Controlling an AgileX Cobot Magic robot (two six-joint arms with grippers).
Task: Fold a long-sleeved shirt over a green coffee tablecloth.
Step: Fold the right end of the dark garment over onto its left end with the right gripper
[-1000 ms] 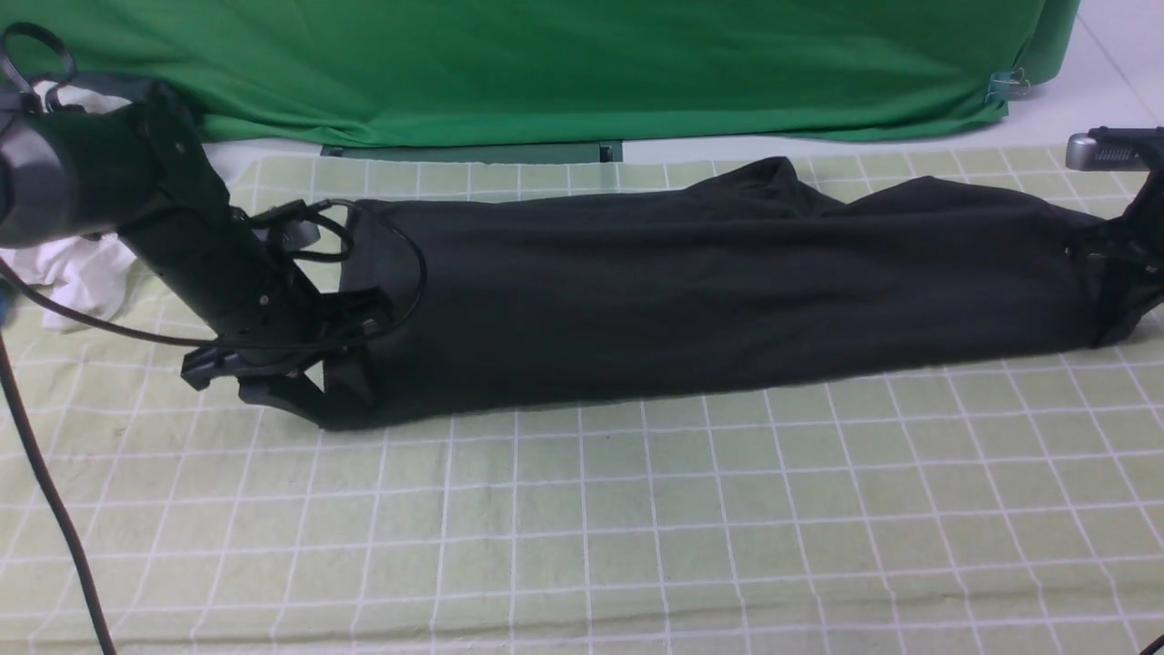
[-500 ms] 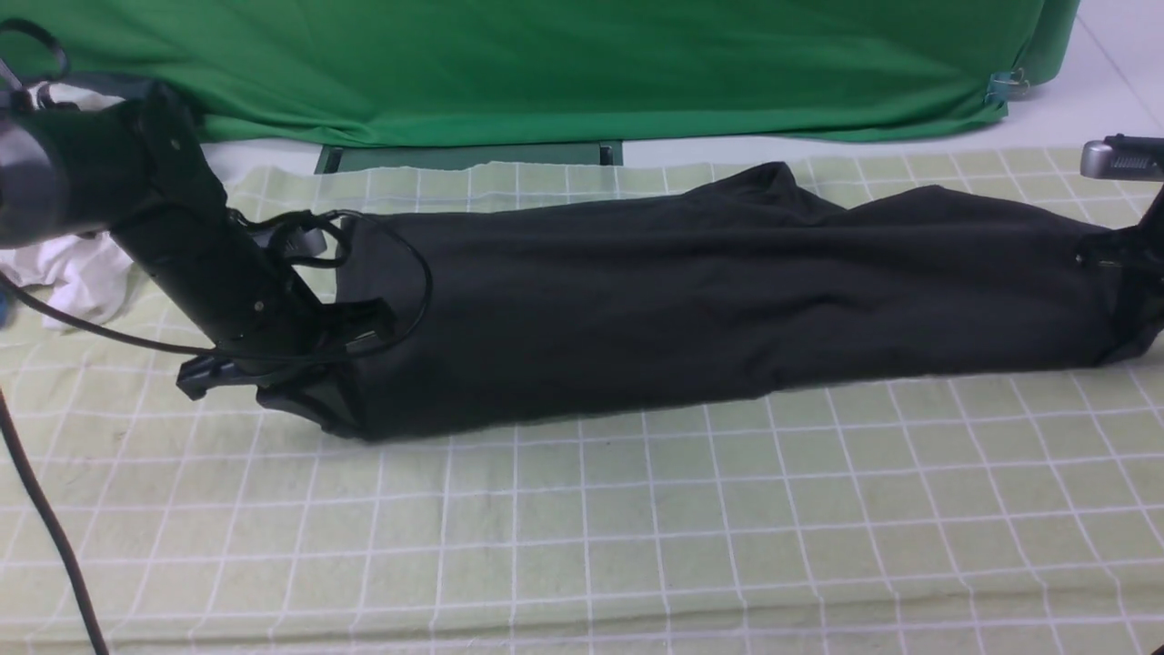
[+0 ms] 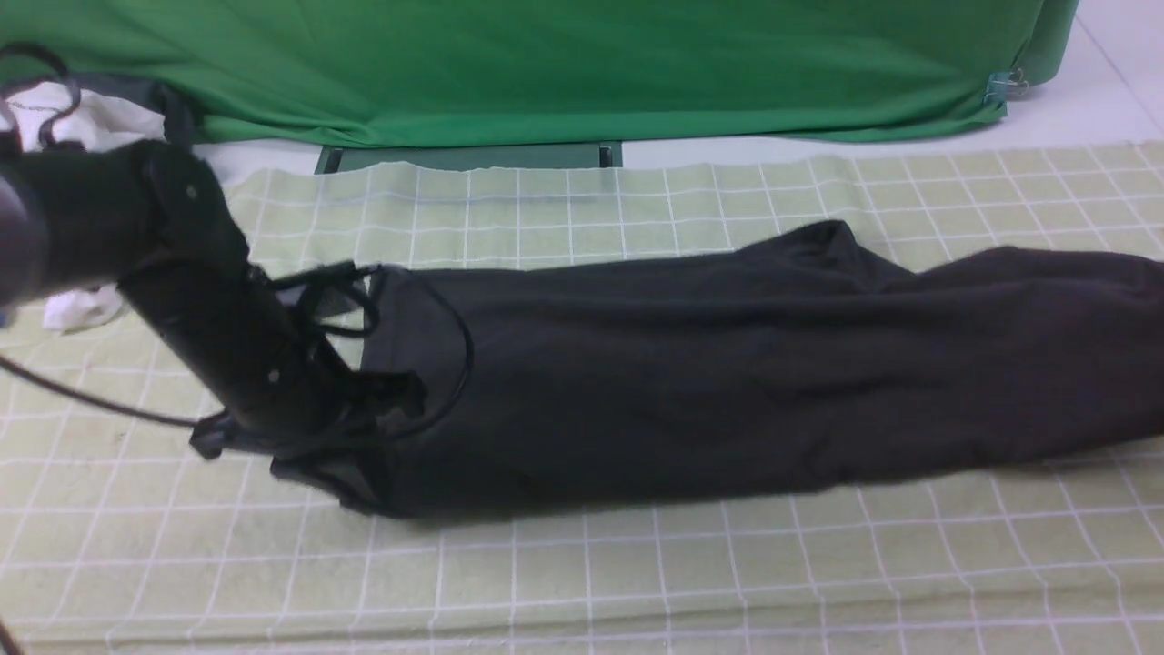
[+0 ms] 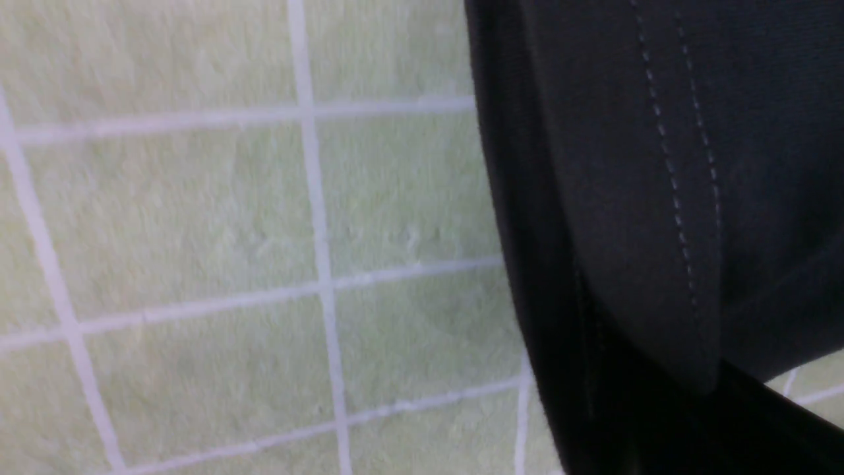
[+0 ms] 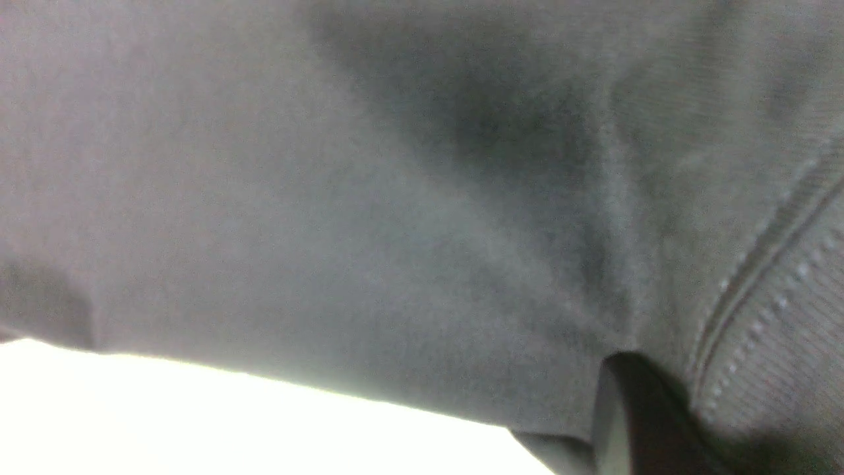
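Gripping the long-sleeved shirt's [image 3: 727, 382] stitched end edges in tightly closed left claw [image 3: 359, 455] and right claw [image 5: 633, 422], with bare green coffee tablecloth [image 3: 637, 582] just outside the left claw.

The long-sleeved shirt [image 3: 727, 382] stretches as a long black band across the green coffee tablecloth [image 3: 637, 582], running off the right edge. The left end effector [image 3: 356, 468] clamps its left end. A plain bright green cloth [image 3: 546, 64] hangs at the far side.
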